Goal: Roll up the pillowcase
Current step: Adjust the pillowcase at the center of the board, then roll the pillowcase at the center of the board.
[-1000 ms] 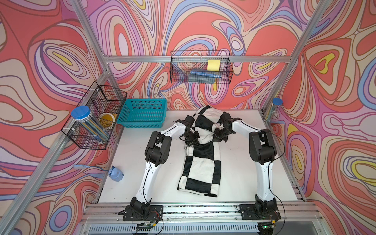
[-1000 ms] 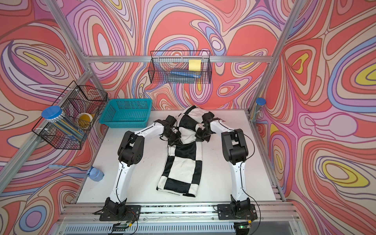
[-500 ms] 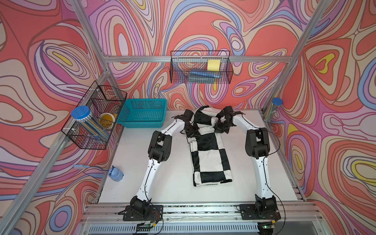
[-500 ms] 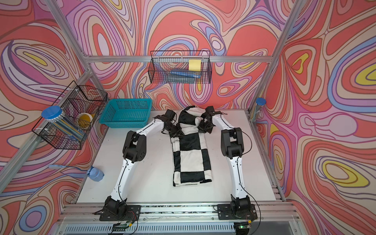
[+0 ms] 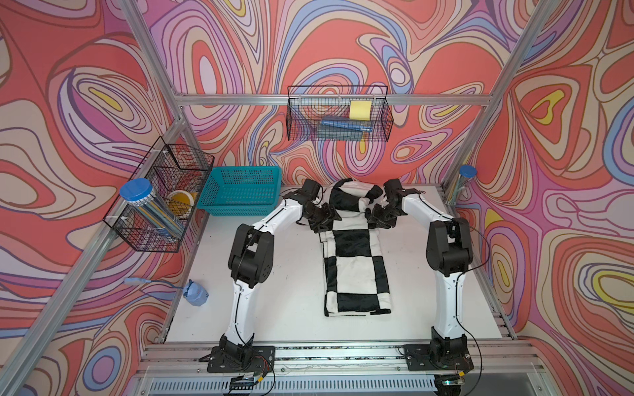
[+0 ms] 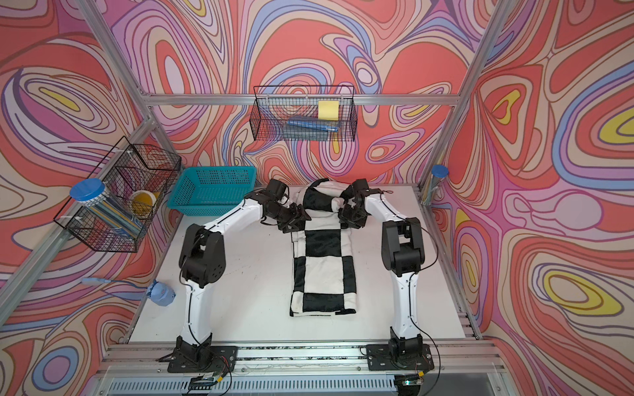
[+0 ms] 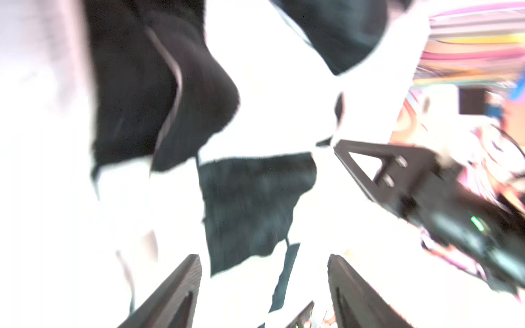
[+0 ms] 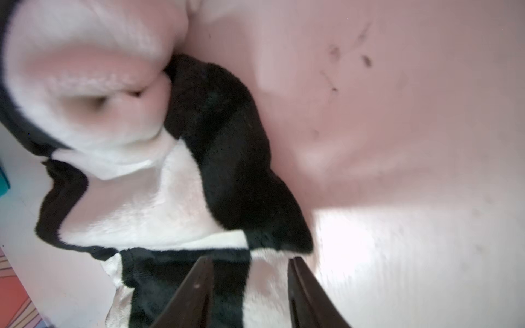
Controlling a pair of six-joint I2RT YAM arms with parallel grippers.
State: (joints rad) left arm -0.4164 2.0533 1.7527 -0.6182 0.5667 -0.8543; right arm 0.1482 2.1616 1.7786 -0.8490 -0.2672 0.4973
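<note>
The pillowcase (image 5: 356,267) (image 6: 322,264), plush with big black and white squares, lies as a long folded strip down the middle of the white table (image 5: 291,301). Its far end is bunched in a heap near the back wall. My left gripper (image 5: 324,219) (image 6: 293,221) stands at the left side of that heap and my right gripper (image 5: 379,219) (image 6: 350,219) at its right side. In the blurred left wrist view the left gripper (image 7: 264,272) is wide open over the cloth (image 7: 255,204). The right gripper (image 8: 250,272) is open too, its fingers apart over a black and white edge (image 8: 181,204).
A teal basket (image 5: 240,192) stands at the back left of the table. Wire baskets hang on the left wall (image 5: 161,202) and the back wall (image 5: 339,116). A small blue object (image 5: 195,293) sits off the table's left edge, a blue-capped tube (image 5: 463,181) at the back right.
A second ago both grippers were shut on the cloth's far end and held it down at the table. The cloth has since been pulled back into a straighter strip, and both grippers have opened and let go.
</note>
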